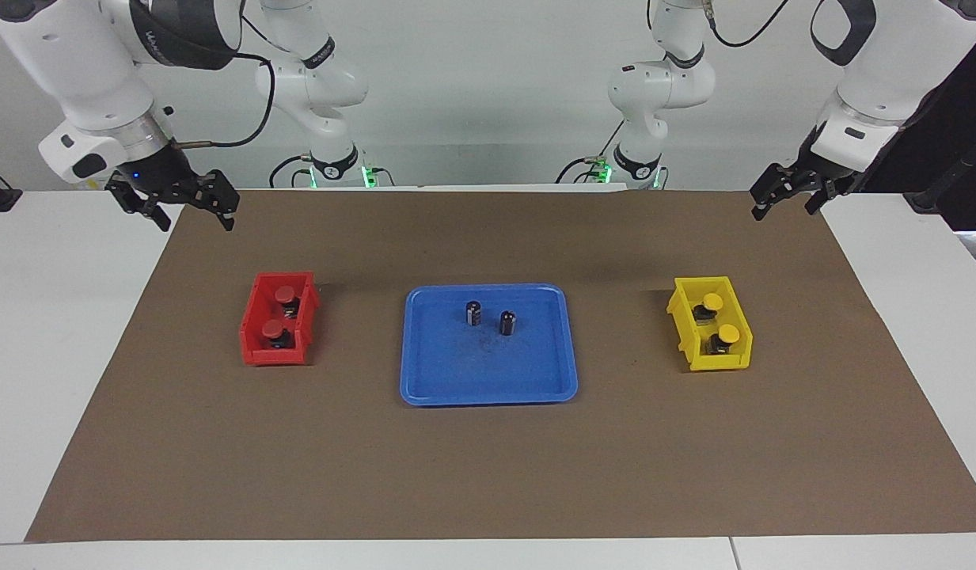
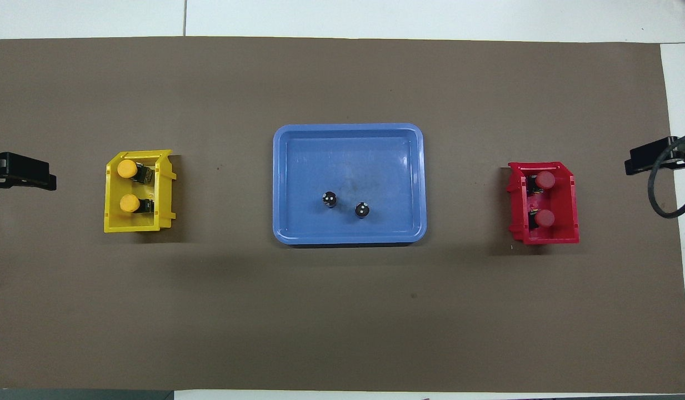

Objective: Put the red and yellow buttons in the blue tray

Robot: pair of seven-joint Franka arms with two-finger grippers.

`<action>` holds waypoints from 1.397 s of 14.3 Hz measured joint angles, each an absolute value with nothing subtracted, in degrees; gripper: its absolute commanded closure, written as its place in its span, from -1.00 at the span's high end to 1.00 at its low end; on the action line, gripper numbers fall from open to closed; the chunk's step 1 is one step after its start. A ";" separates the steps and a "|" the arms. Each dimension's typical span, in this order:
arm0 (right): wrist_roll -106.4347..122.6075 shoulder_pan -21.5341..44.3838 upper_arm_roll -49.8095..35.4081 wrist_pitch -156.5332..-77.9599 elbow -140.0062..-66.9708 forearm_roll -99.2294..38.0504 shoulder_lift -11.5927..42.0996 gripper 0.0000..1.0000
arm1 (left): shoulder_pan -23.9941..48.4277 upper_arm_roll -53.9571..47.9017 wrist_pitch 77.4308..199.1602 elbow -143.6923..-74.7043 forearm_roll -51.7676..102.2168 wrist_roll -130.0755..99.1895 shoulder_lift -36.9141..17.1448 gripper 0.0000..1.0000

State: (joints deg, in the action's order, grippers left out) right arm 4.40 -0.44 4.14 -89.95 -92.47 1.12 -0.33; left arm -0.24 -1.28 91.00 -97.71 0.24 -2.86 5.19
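The left gripper (image 1: pixel 788 198) has its fingers spread and holds nothing. It hangs over the brown mat (image 1: pixel 488 475) at the left arm's end of the table (image 1: pixel 44 317), waiting. The right gripper (image 1: pixel 188 204) is likewise spread and empty, raised over the mat's edge at the right arm's end.

The blue tray (image 1: pixel 488 380) lies at the mat's middle and serves as the landmark. On it stand 2 dark capless cylinders (image 1: pixel 473 313), upright, near each other but apart.

Toward the left arm's end from the tray sits a yellow bin (image 1: pixel 693 348) with 2 yellow buttons (image 1: pixel 713 303) inside. Toward the right arm's end sits a red bin (image 1: pixel 254 332) with 2 red buttons (image 1: pixel 284 295).

Each colour is in the bin by its nearer arm, probably so each gripper can serve its own side. No button is in the tray yet, so the task looks unstarted.
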 measured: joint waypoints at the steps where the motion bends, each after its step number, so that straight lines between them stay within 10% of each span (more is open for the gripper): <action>1: 4.40 -0.44 4.15 -89.95 -92.47 1.12 -0.33 0.99 | -0.24 -1.28 91.01 -97.71 0.24 -2.87 5.19 1.00; 20: 4.41 -0.28 2.60 -97.09 -93.38 0.29 4.73 0.99 | 0.70 -1.38 96.01 -101.63 0.26 -2.87 5.77 0.91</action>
State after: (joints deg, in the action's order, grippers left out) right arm 4.41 -0.28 2.60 -97.09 -93.38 0.29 4.73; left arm 0.70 -1.38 96.01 -101.63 0.26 -2.87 5.77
